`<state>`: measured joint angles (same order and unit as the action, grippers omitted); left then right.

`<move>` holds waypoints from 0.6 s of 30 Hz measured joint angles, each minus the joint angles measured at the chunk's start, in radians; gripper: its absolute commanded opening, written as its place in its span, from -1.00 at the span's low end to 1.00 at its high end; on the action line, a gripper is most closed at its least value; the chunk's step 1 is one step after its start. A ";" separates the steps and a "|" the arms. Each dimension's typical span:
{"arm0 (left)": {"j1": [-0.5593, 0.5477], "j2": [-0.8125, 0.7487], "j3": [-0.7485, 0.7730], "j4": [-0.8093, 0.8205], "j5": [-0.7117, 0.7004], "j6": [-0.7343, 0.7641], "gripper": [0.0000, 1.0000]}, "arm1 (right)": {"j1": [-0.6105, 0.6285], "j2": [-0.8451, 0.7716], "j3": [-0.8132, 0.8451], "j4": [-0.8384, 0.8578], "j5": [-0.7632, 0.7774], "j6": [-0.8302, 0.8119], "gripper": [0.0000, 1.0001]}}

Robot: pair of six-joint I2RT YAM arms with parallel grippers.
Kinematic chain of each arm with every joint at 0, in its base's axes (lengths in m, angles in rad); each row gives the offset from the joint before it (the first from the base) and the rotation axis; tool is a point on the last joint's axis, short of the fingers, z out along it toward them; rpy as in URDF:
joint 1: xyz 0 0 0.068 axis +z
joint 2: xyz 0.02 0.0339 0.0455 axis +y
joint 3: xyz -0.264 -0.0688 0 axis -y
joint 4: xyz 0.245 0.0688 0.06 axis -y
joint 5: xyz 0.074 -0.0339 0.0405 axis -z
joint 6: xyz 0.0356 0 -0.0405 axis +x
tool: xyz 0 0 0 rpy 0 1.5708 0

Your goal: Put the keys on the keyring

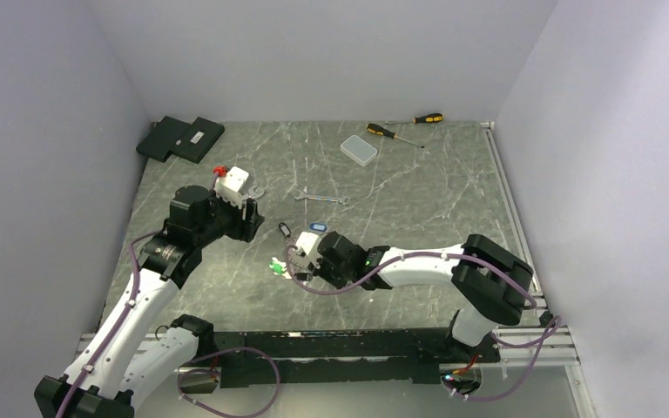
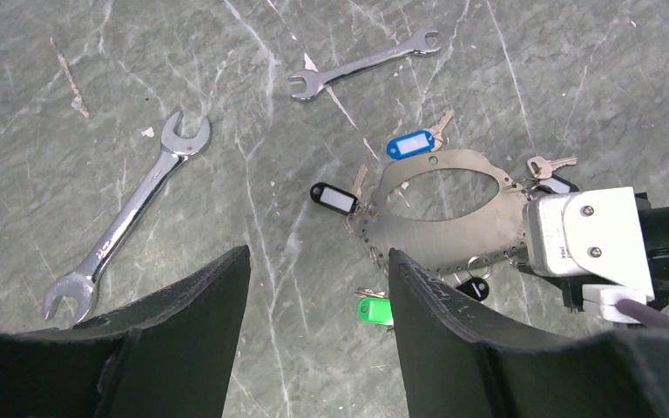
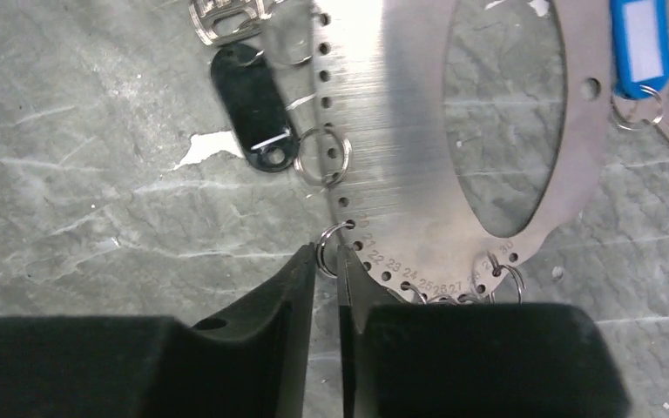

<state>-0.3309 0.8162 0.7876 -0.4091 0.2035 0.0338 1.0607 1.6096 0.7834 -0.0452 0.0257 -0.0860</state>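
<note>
The keyring [image 2: 435,231] is a flat pale metal loop with numbered holes along its rim, lying on the table; it also shows in the right wrist view [image 3: 401,131]. Keys with a blue tag [image 2: 409,144], a black tag [image 2: 333,198] and a green tag [image 2: 375,310] lie round it. My right gripper [image 3: 327,261] is shut on a small split ring [image 3: 331,242] hooked in the loop's rim. My left gripper [image 2: 318,261] is open and empty, above the table left of the loop. In the top view the right gripper [image 1: 294,261] is by the green tag [image 1: 274,266].
Two silver spanners [image 2: 131,218] [image 2: 361,65] lie left of and beyond the keys. A clear plastic box [image 1: 359,150] and two screwdrivers [image 1: 394,133] lie at the back. Black flat items [image 1: 181,138] sit at the back left corner.
</note>
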 measured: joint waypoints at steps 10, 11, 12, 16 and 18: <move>0.000 0.000 0.000 0.000 0.000 0.000 0.29 | 0.014 -0.001 -0.004 0.000 0.026 -0.004 -1.00; 0.000 0.000 0.000 0.000 0.000 0.000 0.29 | 0.014 -0.010 -0.007 -0.010 0.025 -0.004 -1.00; 0.000 0.000 0.000 0.000 0.000 0.000 0.29 | 0.014 -0.022 -0.010 -0.019 0.023 -0.004 -1.00; 0.000 0.000 0.000 0.000 0.000 0.000 0.29 | 0.010 -0.095 -0.018 -0.042 0.007 -0.004 -1.00; 0.000 0.000 0.000 0.000 0.000 0.000 0.28 | 0.002 -0.142 -0.018 -0.045 -0.021 -0.003 -1.00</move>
<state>-0.3309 0.8162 0.7876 -0.4095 0.2035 0.0338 1.0630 1.4677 0.7654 -0.0898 0.0044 -0.0891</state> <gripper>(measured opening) 0.643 0.013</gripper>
